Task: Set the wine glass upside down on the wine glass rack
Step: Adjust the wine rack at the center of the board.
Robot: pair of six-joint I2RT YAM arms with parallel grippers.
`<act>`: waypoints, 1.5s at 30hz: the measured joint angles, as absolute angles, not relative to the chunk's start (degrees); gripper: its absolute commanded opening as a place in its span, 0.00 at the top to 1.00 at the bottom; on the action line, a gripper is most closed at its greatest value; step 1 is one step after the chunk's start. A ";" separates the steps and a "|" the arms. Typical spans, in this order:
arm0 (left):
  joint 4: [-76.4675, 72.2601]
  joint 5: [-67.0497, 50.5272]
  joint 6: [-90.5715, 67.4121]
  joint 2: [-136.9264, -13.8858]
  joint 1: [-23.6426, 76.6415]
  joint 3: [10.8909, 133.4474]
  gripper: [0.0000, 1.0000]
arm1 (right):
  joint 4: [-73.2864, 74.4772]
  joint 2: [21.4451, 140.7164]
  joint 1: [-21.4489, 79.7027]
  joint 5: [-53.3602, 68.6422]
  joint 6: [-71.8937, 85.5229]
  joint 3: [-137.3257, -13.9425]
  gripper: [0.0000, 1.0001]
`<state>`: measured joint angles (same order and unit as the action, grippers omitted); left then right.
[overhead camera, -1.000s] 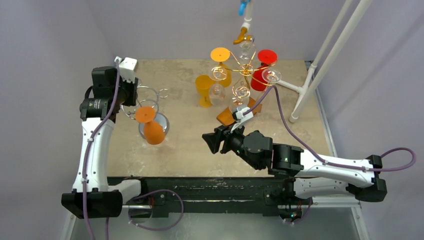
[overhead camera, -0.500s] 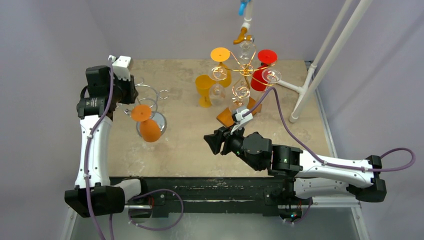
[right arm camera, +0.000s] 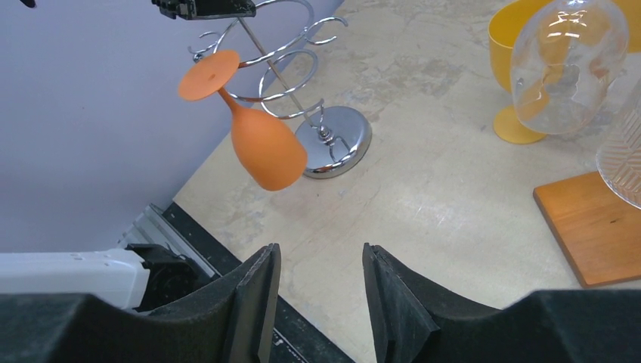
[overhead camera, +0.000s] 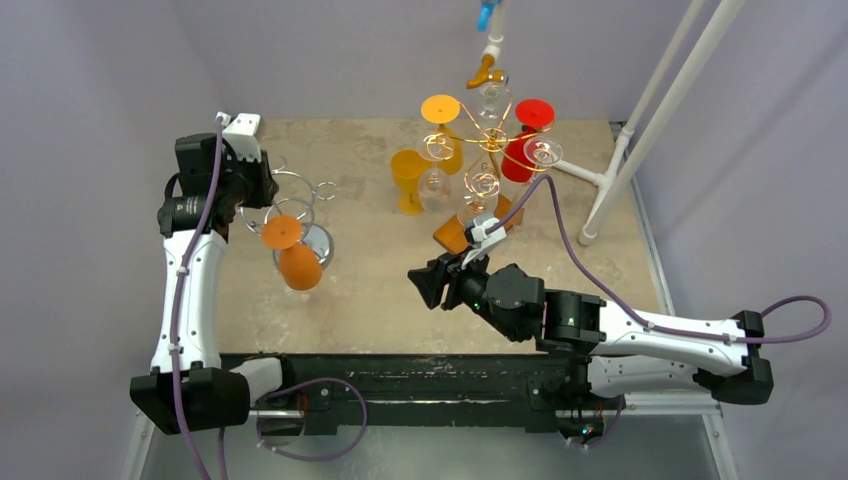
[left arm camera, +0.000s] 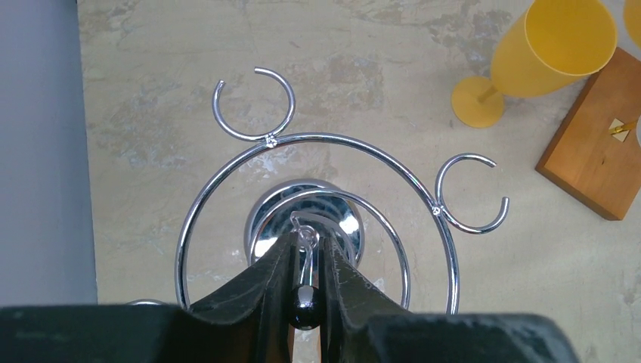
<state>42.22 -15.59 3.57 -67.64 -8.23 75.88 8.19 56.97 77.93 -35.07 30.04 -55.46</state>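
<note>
The chrome wine glass rack (overhead camera: pixel 300 205) stands at the left of the table, its round base (right arm camera: pixel 332 144) on the surface. An orange wine glass (overhead camera: pixel 296 258) hangs upside down from one of its rings, foot up and bowl (right arm camera: pixel 264 151) down. My left gripper (overhead camera: pixel 250 185) is above the rack and shut on the rack's black top knob (left arm camera: pixel 306 306). Two empty chrome rings (left arm camera: pixel 253 106) show below it. My right gripper (overhead camera: pixel 422 283) is open and empty over the table's middle, its jaws (right arm camera: pixel 321 257) pointed toward the rack.
A gold wire rack (overhead camera: pixel 490 140) with several hanging glasses stands at the back centre on a wooden block (overhead camera: pixel 455 232). A yellow glass (overhead camera: pixel 408 175) stands upright beside it. A clear glass (right arm camera: pixel 567 68) hangs near my right wrist. A white pipe frame (overhead camera: pixel 640 130) is at the right.
My left gripper turned slightly at the rack's top, and the hanging orange glass swung a little left with it. The right arm has not moved.
</note>
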 measured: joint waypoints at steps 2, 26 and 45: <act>41.63 -15.62 3.57 -67.44 -8.23 75.35 1.00 | 8.16 56.99 77.93 -35.05 30.04 -55.46 0.50; 44.49 -25.93 10.81 -68.79 -8.23 77.06 1.00 | 8.14 56.95 77.93 -35.05 30.89 -53.78 0.58; 50.00 -32.88 19.35 -75.16 -8.36 84.01 1.00 | 8.10 57.01 77.93 -35.03 32.42 -52.90 0.59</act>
